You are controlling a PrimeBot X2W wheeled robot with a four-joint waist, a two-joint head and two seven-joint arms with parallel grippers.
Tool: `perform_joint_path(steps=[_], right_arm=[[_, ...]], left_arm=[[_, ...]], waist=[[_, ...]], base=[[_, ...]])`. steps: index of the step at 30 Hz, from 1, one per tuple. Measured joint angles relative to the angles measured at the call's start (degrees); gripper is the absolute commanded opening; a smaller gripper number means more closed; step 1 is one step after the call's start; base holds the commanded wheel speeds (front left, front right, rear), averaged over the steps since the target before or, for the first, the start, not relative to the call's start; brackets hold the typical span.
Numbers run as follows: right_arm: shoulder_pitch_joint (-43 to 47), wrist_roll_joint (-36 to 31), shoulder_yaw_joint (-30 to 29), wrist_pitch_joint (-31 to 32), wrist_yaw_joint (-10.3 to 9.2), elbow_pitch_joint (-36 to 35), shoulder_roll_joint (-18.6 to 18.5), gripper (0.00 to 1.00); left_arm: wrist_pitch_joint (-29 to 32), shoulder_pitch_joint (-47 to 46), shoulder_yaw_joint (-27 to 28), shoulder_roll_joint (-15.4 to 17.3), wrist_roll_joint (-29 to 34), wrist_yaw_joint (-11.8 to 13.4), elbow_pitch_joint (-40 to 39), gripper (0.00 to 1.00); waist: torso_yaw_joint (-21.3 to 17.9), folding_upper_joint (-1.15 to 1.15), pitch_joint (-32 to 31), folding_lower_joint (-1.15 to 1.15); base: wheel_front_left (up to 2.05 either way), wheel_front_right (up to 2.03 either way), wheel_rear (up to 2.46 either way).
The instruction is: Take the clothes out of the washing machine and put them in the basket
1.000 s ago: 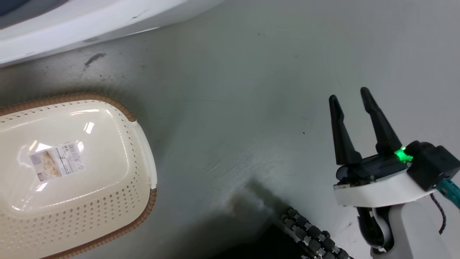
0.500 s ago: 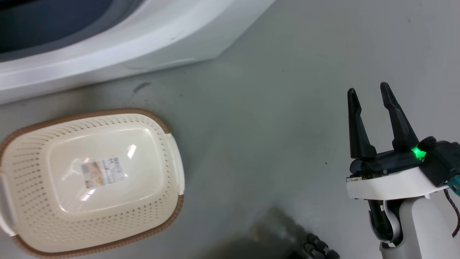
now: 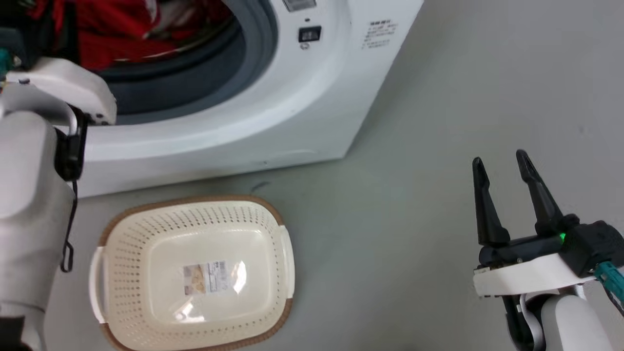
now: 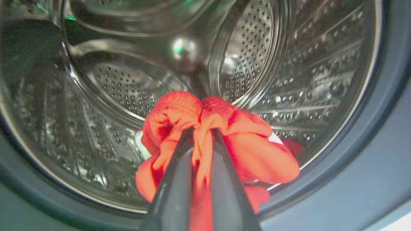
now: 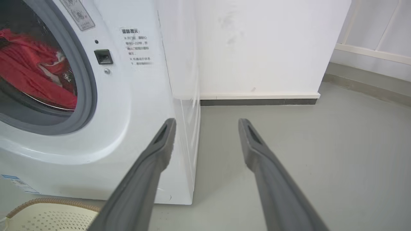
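No legible text: washing machine (image 5: 141, 102) print (image 5: 136, 46), basket (image 3: 192, 201) sticker (image 3: 205, 278) blurred.

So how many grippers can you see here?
2. The left gripper is at the washing machine's opening, shut on the clothes; the right gripper hangs open above the floor, right of the basket.

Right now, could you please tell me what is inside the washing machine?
Red clothes in the steel drum, pinched by the left gripper. Whatever lies beneath the bunch is covered.
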Motion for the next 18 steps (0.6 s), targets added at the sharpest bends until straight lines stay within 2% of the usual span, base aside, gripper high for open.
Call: perform_joint_path(steps=[4,10,18], right_arm=[[1.18,-0.65,-0.66,0.00,-0.01,0.37,-0.02,1.00],[2.48,-1.22,-0.79,0.00,-0.01,0.92,-0.02,1.00],[4.63,-1.90,-1.22,0.00,-0.01,1.47,-0.02,1.00]], left_arm=[[-0.09,6.91,3.19,-0.81,1.72,1.01,-9.37,0.00],[-0.16,16.52,7.34,-2.64,4.00,1.12,-21.12,0.00],[-0.16,27.60,10.13,-4.55,5.01,0.37,-29.83,0.00]], waist=[[1.53,0.00,-3.73,-0.01],[4.05,0.00,-8.30,-0.01],[7.31,0.00,-12.71,0.00]], base=[[0.00,0.00,0.00],[0.00,0.00,0.00],[0.00,0.00,0.00]])
